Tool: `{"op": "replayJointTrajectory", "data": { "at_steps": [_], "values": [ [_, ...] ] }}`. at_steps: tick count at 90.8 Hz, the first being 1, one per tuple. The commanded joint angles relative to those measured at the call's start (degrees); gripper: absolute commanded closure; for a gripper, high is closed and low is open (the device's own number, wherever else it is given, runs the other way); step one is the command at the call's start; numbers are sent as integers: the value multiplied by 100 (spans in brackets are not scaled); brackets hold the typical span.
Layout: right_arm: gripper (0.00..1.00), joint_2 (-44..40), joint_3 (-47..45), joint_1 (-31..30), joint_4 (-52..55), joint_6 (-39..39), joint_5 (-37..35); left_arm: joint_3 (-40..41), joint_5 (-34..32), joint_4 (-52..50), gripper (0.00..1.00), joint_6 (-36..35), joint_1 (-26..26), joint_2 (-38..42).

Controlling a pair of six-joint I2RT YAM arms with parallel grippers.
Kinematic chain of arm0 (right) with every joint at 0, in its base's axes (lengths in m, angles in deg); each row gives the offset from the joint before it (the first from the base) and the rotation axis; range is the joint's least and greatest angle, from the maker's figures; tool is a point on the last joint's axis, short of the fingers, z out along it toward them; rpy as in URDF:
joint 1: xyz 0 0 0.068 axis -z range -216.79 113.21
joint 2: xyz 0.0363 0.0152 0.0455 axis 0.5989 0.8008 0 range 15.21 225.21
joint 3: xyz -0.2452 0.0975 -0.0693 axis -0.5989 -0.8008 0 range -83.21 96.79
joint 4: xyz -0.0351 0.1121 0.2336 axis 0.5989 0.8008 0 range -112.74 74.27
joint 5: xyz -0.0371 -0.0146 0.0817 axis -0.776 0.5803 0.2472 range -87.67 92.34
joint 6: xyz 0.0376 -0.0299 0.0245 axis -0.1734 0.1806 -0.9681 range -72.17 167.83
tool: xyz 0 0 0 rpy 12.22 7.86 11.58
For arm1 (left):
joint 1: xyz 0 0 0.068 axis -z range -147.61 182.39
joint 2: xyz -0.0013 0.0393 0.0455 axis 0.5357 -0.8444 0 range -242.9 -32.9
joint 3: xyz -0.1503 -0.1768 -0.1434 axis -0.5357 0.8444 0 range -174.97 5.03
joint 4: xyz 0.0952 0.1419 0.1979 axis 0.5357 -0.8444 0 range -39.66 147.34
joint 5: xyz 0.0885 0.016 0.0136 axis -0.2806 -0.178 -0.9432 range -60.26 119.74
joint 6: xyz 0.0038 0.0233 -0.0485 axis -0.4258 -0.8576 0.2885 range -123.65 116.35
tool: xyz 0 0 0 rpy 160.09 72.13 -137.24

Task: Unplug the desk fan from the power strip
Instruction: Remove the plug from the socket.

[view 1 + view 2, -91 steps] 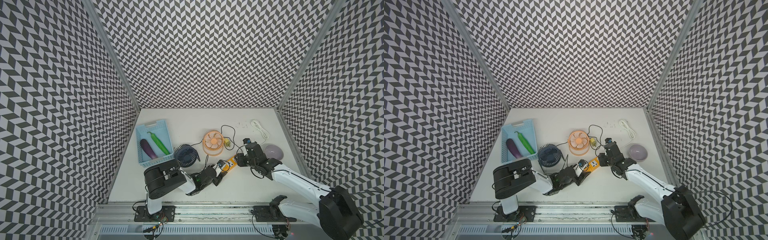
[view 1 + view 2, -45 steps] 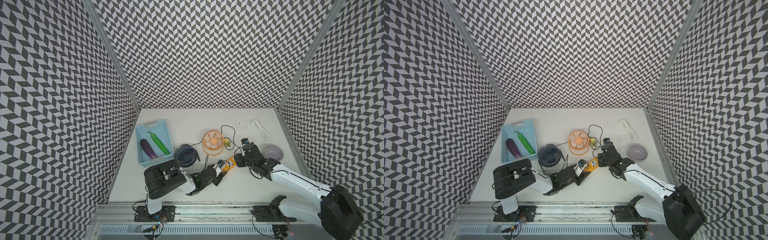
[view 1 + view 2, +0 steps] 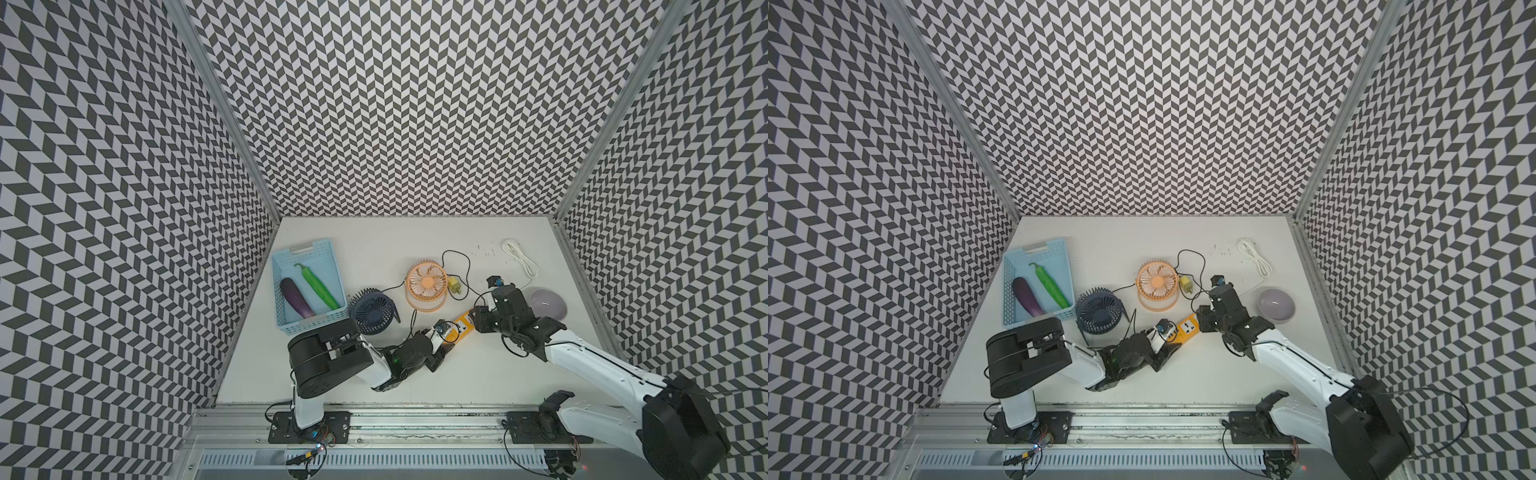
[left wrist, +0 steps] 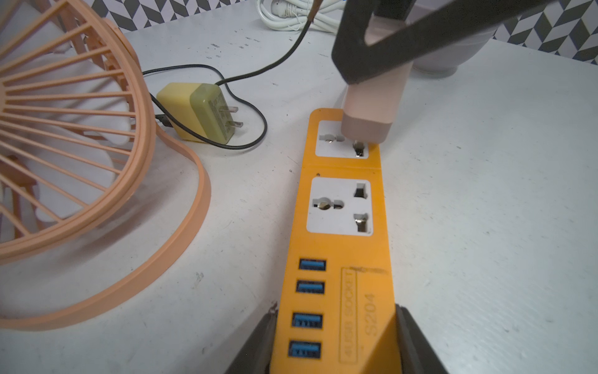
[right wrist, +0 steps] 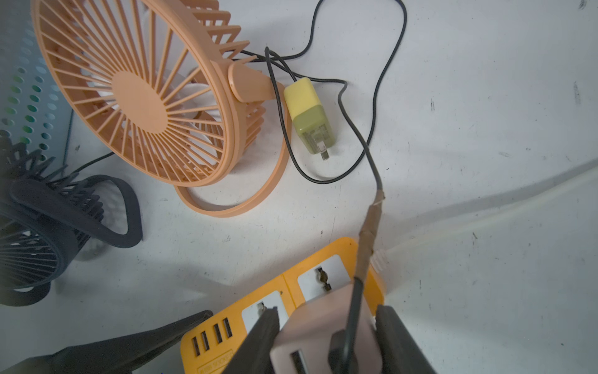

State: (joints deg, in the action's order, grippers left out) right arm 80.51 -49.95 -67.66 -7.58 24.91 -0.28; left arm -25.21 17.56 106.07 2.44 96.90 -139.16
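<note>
Pins the power strip [image 4: 339, 275] flat to the desk [image 4: 485, 194] with the left gripper [image 4: 336, 323], closed narrow across the USB end, jaws pressed to both long sides. Clamps the right gripper [image 5: 326, 317] tight on a pinkish plug adapter [image 4: 372, 107], held between its jaws directly over the far socket, well ahead of the left gripper. Shows that adapter's base right at the socket face, two of the openings uncovered beside it; cannot tell from either wrist view whether seated a little or fully free. Judges the task as mid-pull: bracing done, grasp done, extraction begun or nearly finished. Leaves a clean lift straight away from the socket, then setting the adapter down clear of the strip. Traces a black cable [image 5: 372, 155] from the adapter out ahead of the right gripper toward the orange fan [image 5: 136, 97] and the navy fan [image 5: 32, 233]; cannot tell which one fed. Notes a yellow-green adapter [image 4: 197, 111] lying loose beside the orange fan, well off to the side of both grippers, prongs bare.
</note>
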Motion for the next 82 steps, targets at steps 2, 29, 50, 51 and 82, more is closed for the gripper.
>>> {"op": "replayJointTrajectory", "data": {
  "at_steps": [2, 29, 50, 51, 82],
  "values": [
    [76, -97, 94, -355, -597, -127, 597, -32, 331, -670, 69, -55, 114, -285],
    [77, -105, 61, -284, -629, -200, 562, -39, 288, -714, 69, -58, 123, -269],
    [77, -145, 13, 30, -612, -91, 794, -69, 295, -741, 69, -54, 125, -292],
    [77, -138, 18, 25, -602, -90, 783, -69, 295, -741, 69, -54, 129, -291],
    [77, 61, 122, -831, -616, -181, 213, -81, 296, -725, 69, -45, 136, -321]
  ]
}}
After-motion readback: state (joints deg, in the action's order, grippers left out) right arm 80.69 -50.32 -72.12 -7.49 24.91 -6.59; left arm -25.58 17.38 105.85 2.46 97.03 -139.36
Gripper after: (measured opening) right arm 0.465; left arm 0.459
